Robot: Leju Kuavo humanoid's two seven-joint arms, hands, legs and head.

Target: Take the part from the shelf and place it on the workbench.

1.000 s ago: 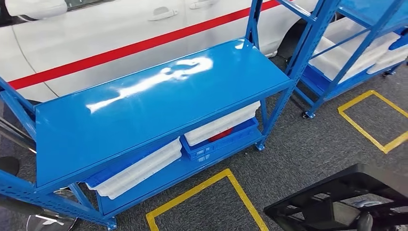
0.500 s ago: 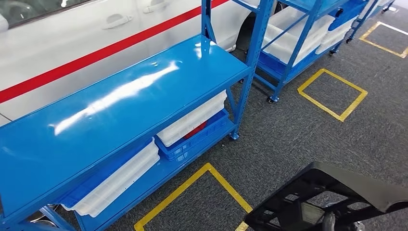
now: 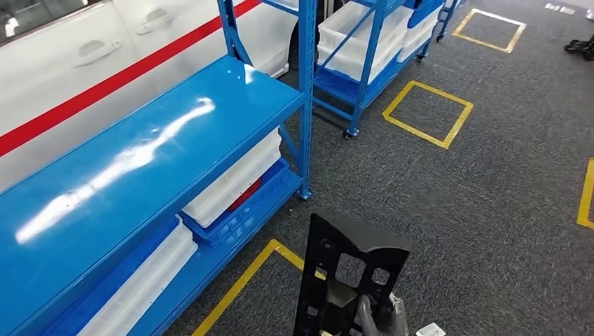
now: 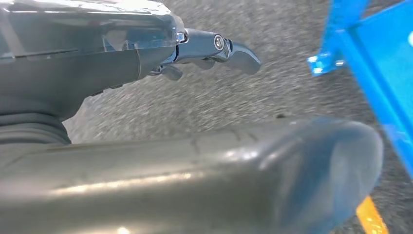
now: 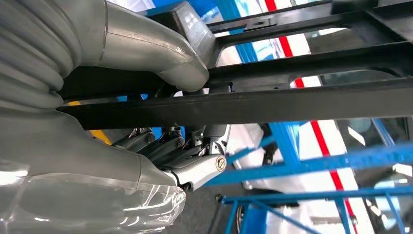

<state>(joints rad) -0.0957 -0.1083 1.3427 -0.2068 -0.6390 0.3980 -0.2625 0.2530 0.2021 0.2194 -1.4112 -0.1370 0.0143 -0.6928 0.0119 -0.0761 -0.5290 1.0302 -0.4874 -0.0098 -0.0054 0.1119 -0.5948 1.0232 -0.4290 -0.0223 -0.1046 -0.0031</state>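
Note:
A black plastic frame part (image 3: 323, 253) with square cut-outs stands nearly upright at the bottom of the head view, above the grey carpet. My right hand (image 3: 379, 316) grips it from below. In the right wrist view the thumb and fingers (image 5: 163, 148) wrap around a bar of the black part (image 5: 302, 103). My left hand (image 4: 146, 73) hangs over the carpet, its fingers (image 4: 229, 48) stretched out and holding nothing. The blue shelf (image 3: 140, 150) with a bare, glossy top lies to the left of the part.
White trays (image 3: 235, 178) and a blue crate (image 3: 242, 213) sit on the shelf's lower level. A second blue rack (image 3: 354, 52) with white bins stands further back. A white car (image 3: 77, 52) with a red stripe is behind the shelf. Yellow squares (image 3: 427, 105) mark the carpet.
The whole picture has shifted left, so the camera has turned right. The black part has swung from being held at a slant at the lower right to standing upright at the bottom middle.

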